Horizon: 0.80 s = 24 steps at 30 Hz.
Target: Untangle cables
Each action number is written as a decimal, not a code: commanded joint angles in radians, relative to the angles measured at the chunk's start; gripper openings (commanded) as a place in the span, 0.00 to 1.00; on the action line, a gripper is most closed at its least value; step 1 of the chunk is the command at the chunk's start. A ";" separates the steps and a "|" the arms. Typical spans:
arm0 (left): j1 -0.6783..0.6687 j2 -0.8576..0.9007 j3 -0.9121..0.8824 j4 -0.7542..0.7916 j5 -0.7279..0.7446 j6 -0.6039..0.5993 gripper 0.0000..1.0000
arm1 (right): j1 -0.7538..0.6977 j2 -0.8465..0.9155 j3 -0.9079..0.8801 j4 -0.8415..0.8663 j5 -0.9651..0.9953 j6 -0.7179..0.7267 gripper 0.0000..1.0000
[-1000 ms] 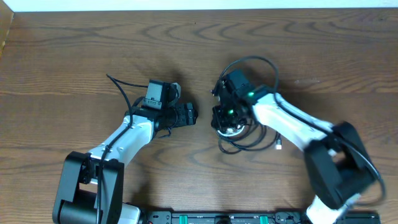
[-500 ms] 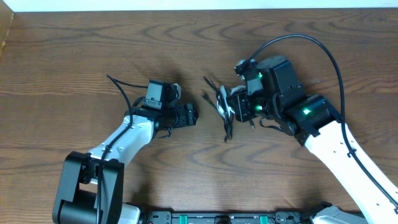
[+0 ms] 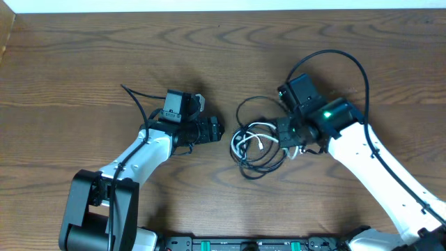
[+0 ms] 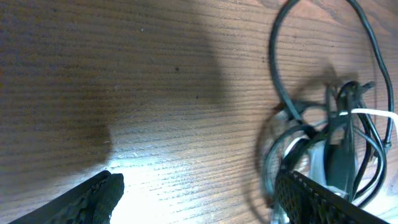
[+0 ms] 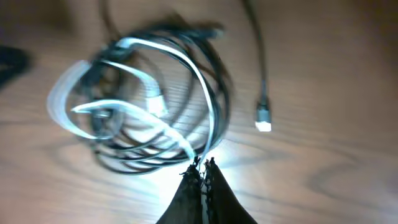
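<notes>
The cables [image 3: 252, 155] lie as a tangle of black loops with a white cord [image 3: 254, 137] on the table's middle. My right gripper [image 3: 285, 138] is at the tangle's right edge. In the right wrist view it [image 5: 203, 163] is shut, with the white cord [image 5: 208, 106] running down between its fingertips; the black loops [image 5: 124, 158] spread beyond, blurred. My left gripper [image 3: 217, 129] is open and empty just left of the tangle. In the left wrist view it [image 4: 199, 200] is spread wide, the cables [image 4: 292, 109] by its right finger [image 4: 314, 199].
One loose black cable end with a pale plug [image 5: 263, 118] lies right of the tangle. The left arm's own thick black wire [image 3: 136, 101] arcs behind it. The table's far edge [image 3: 209, 11] meets a white wall.
My right arm swung its wrist round and rose higher. The cable bundle, bunched and lifted half a second ago, now lies spread in loops on the table. The left arm has not moved.
</notes>
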 commanded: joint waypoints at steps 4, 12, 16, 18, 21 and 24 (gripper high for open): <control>-0.001 -0.012 0.004 -0.006 0.019 0.017 0.85 | 0.006 0.044 0.003 -0.043 0.283 0.131 0.28; -0.001 -0.012 0.004 -0.006 0.019 0.016 0.84 | -0.040 0.059 -0.002 -0.006 0.176 0.294 0.75; -0.001 -0.012 0.004 -0.006 0.019 0.016 0.84 | -0.103 0.066 -0.051 0.059 -0.026 0.412 0.54; -0.001 -0.012 0.004 -0.006 0.019 0.016 0.85 | -0.121 0.071 -0.089 0.070 -0.048 0.479 0.48; -0.001 -0.012 0.004 -0.006 0.019 0.016 0.84 | -0.121 0.073 -0.157 0.116 -0.071 0.525 0.19; -0.001 -0.012 0.004 -0.005 0.017 0.017 0.84 | -0.095 0.073 -0.240 0.239 -0.172 0.490 0.09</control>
